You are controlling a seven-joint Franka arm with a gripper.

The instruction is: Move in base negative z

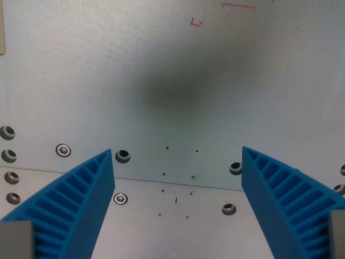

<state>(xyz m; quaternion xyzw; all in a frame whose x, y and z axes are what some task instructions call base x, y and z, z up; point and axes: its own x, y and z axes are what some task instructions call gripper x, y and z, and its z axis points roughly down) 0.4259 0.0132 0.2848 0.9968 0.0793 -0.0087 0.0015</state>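
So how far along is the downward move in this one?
Done: cannot be judged from one frame. In hand: the open, empty gripper hangs over the metal plate, its shadow blurred. Left: some descent, since the blue fingers look clear of the plate.

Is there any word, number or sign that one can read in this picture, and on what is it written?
No readable text.
Red marks on the metal plate: a small corner-like sign, no letters.
Red outline at the plate's top edge: a drawn bracket, no words.

Single wrist view — looking straight down, close above the metal plate (172, 70), between blue fingers (81, 199).
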